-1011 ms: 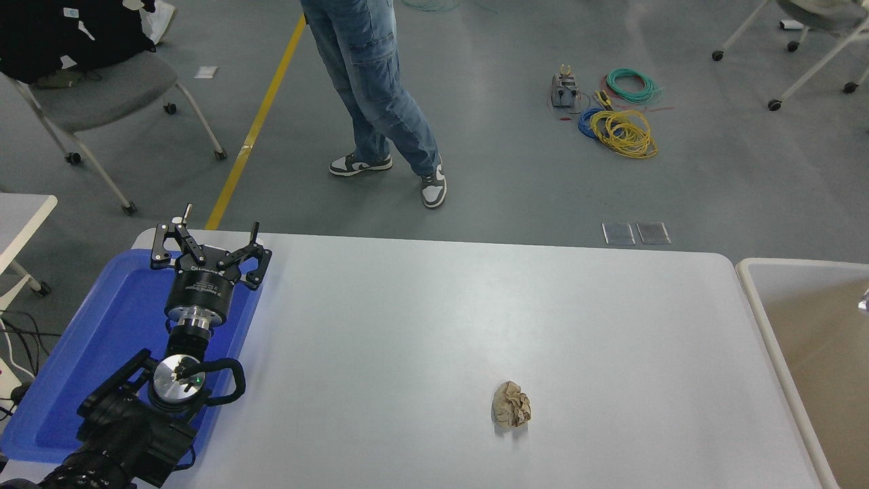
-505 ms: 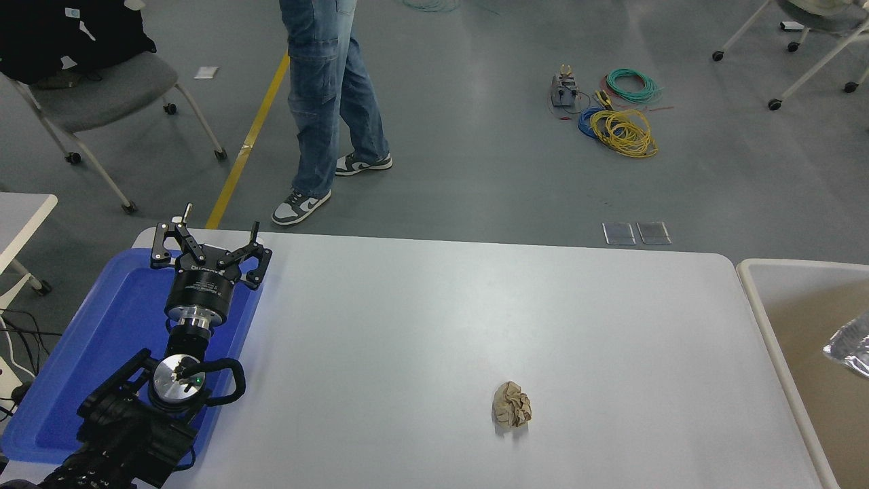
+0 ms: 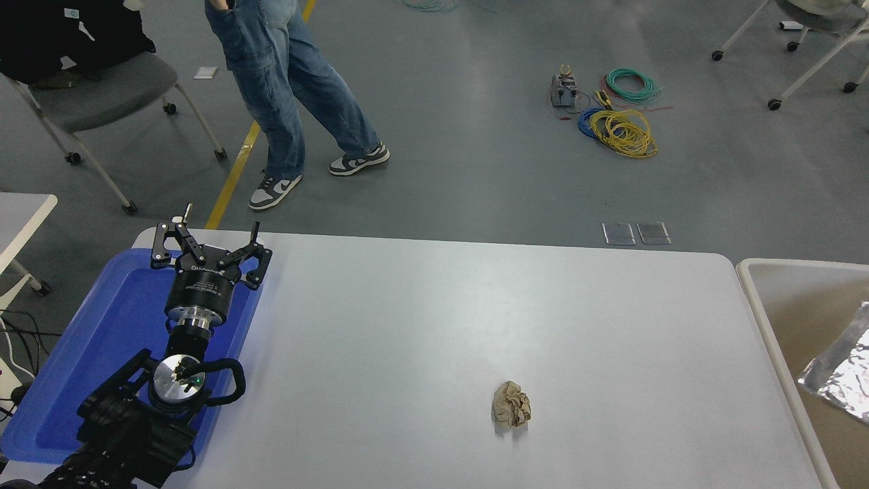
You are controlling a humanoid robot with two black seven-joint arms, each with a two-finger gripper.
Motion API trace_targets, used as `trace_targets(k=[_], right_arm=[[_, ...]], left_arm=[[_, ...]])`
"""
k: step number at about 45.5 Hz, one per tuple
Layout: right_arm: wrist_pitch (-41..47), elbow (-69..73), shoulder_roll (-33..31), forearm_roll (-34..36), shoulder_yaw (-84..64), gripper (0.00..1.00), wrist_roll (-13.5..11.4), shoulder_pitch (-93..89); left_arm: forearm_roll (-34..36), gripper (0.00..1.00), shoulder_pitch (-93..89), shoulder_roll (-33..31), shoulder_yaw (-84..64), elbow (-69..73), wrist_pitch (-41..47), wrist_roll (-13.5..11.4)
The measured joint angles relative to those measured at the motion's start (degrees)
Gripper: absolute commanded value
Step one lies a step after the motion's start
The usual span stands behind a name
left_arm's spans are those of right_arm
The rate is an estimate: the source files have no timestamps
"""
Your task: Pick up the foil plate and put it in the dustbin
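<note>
I've got the foil plate (image 3: 838, 377) showing at the right edge, over the tan inside of the dustbin (image 3: 760, 319), past its pale rim. My right gripper is out of view, so I can't tell whether it is clamped on the plate or has let go, and I can't tell whether the plate hangs or lies on the bin floor. My call: this is the drop-off step, nearly done. To do it well, I'd make sure the whole plate sits inside the rim before releasing, since crinkled foil is light and could snag on an edge (or cling to a gripper). Left gripper (image 3: 207, 244) sits parked over the blue tray (image 3: 102, 339), fingers spread apart, holding nothing. The brown paper ball (image 3: 512, 404) sits alone on the surface (image 3: 441, 319), well apart from the bin. A person (image 3: 292, 81) stands on the floor beyond.
</note>
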Motion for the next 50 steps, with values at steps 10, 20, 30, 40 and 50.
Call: trace_targets(k=[10,20,30,40,50], right_arm=[[0.3,0.7,-1.7,-0.5,-0.6,1.0,0.0,4.4],[0.6,3.6,-2.7,-0.8,-4.6,1.0,0.1,15.2],[0.8,11.2,1.2,-1.0,-12.4,1.0,0.1,28.8],[2.3,25.2,6.0,-1.0,-20.0,1.0,0.1,43.6],[10.6,41.6,8.8,-1.2,-24.9,1.0,0.0,58.6]], left_arm=[[0.0,1.0,0.0,0.0,0.0,0.0,0.0,0.0],[0.0,1.0,0.0,0.0,0.0,0.0,0.0,0.0],[0.0,1.0,0.0,0.0,0.0,0.0,0.0,0.0],[0.0,1.0,0.0,0.0,0.0,0.0,0.0,0.0],[0.0,1.0,0.0,0.0,0.0,0.0,0.0,0.0]])
